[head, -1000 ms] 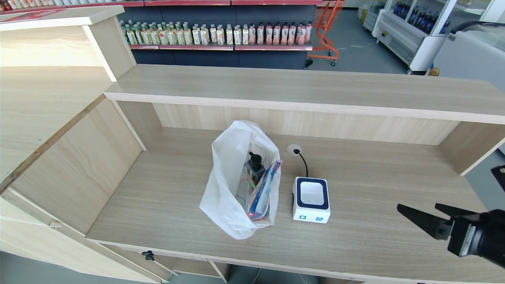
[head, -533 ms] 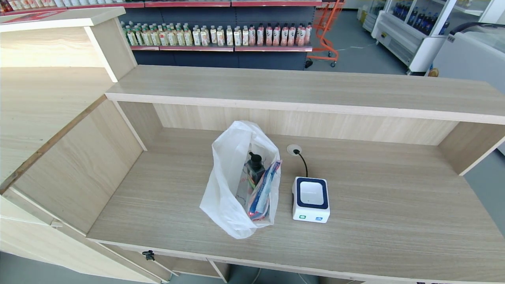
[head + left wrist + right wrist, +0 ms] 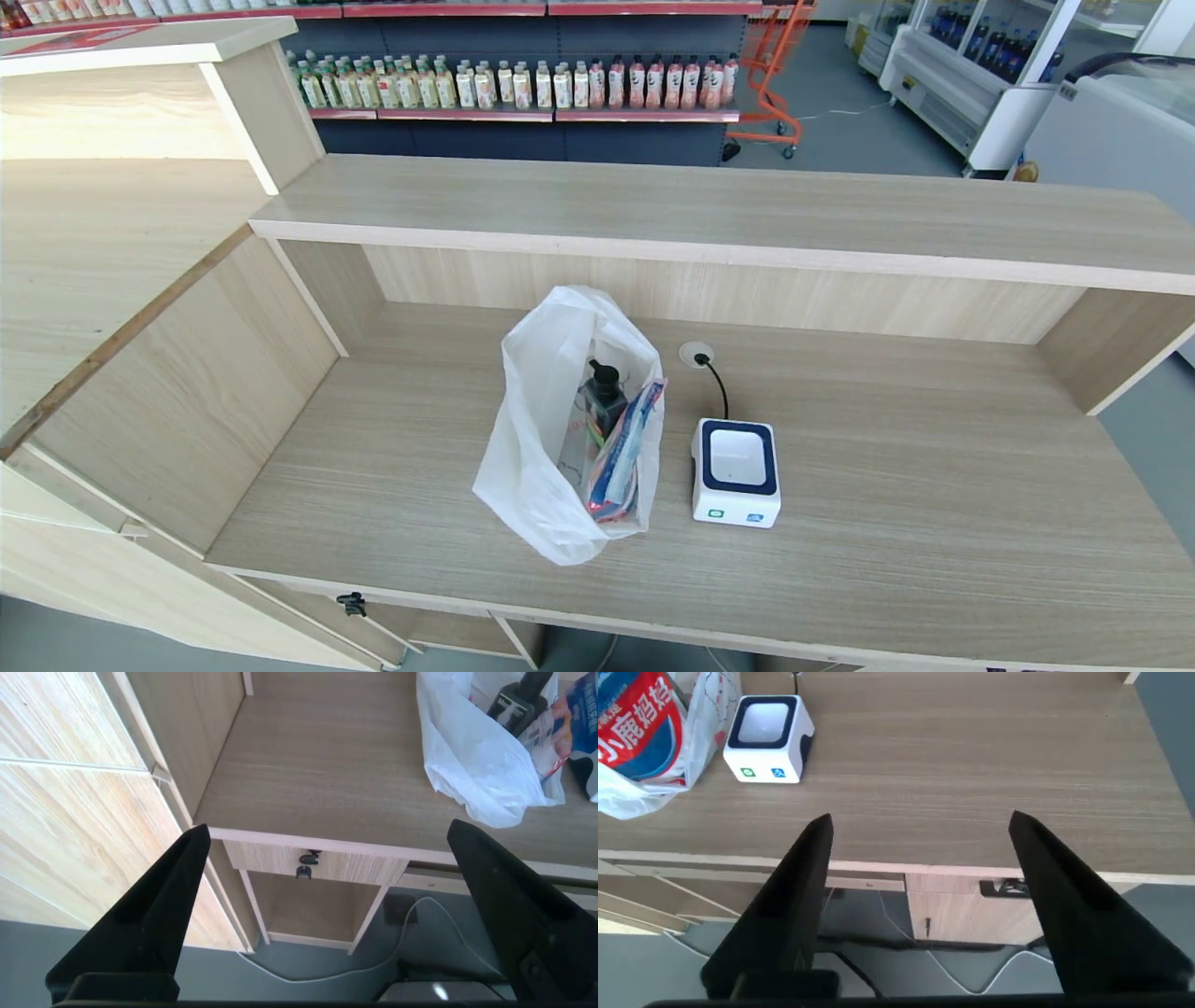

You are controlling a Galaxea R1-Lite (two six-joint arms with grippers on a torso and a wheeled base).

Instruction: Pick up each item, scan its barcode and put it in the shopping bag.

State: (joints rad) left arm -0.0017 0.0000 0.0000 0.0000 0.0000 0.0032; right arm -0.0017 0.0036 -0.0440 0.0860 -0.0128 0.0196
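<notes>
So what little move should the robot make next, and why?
Probably just hold off; I'd judge the job finished. The pump bottle and the packet already sit in the shopping bag, and on the counter stand only that bag and the scanner. The left end effector and the right end effector hang open and empty off the counter's near edge.

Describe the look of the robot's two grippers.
The left gripper has two matte black fingers, each a flat-sided wedge, broad at the base and narrowing to a blunt tip. The right gripper looks the same, with two plain black tapered fingers. No markings or cables show on either.
</notes>
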